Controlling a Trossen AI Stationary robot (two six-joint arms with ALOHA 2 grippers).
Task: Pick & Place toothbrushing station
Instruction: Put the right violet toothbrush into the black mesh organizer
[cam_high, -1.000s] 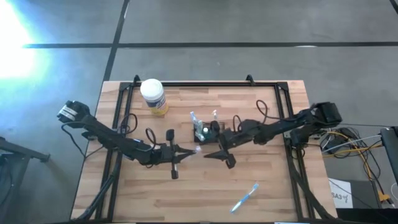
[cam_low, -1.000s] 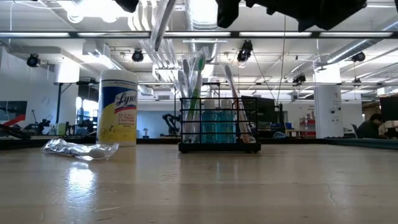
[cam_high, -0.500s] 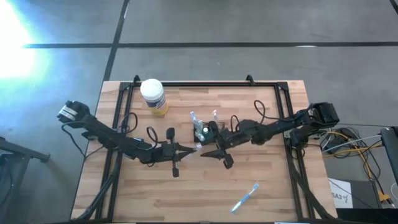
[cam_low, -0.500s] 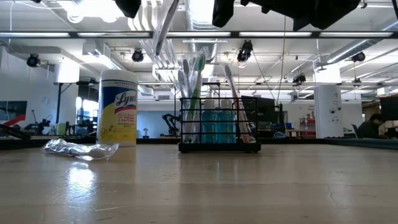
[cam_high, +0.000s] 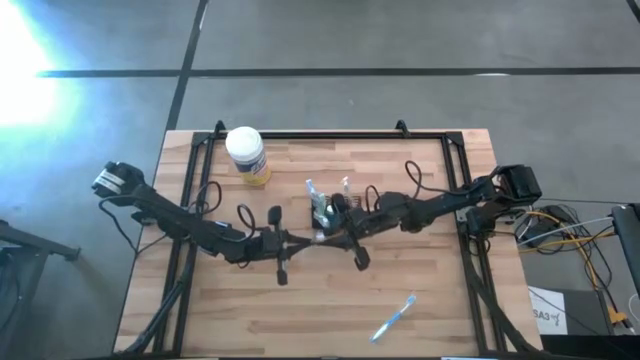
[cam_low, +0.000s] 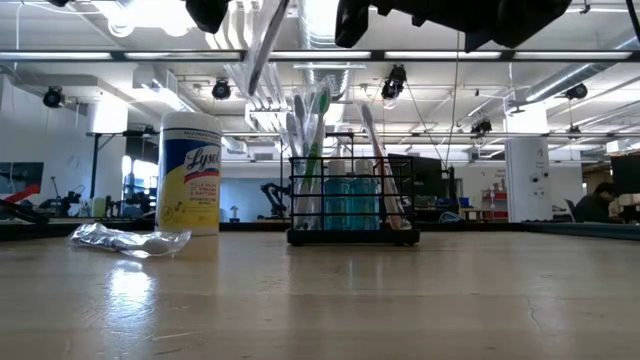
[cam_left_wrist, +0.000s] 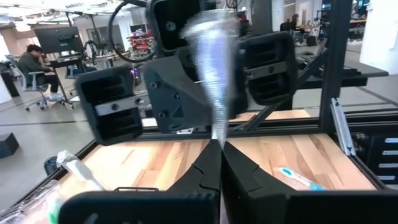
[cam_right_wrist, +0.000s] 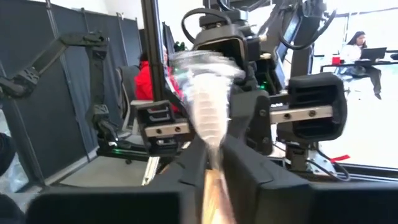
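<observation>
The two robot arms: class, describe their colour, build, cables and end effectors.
Both the left arm and right arm are dark, slim and jointed, with black cables looping alongside. The left's base carries a white label. Each end effector, left and right, has two dark tapered fingers on ribbed black blocks.

Overhead, table-level, two facing wrist views.

On the desk (cam_high: 430, 300): one black mesh toothbrushing station (cam_low: 352, 203) near the middle; one Lysol wipes canister (cam_low: 190, 173), white-lidded, at the far left; one loose blue-and-white toothbrush (cam_high: 394, 318) at the near right; one crumpled clear wrapper (cam_low: 128, 240) lying by the canister. Several toothbrushes stand in the station; the exact number cannot be told. Two robot arms, each with one hand.
</observation>
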